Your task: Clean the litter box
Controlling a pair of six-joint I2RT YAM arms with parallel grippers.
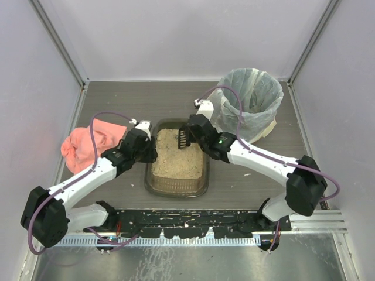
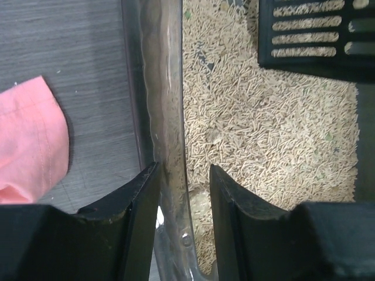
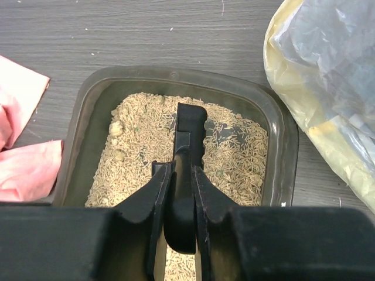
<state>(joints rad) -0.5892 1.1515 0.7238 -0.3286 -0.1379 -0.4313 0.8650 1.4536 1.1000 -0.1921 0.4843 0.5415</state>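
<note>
The shallow dark brown translucent plastic litter box is seen at the middle of the grey bench, filled with tan pellet litter. The black slotted plastic scoop is clamped by its handle in the right pincer and is held over the 12 o'clock end of the box. Through its slots only litter below is seen, so nothing appears to have been lifted yet. Pale clumps are left near the 9 o'clock wall, and the cleaning is judged to be at an early stage.

The left pincer is set astride the 9 o'clock wall of the box. Its fingers stand apart, with a gap on the inner side, so no firm clamp is shown.

A round bin lined with a pale translucent bag stands at 2 o'clock of the box; its contents cannot be made out. A crumpled pink cloth lies at 9 o'clock. The path to the bin appears unobstructed.
</note>
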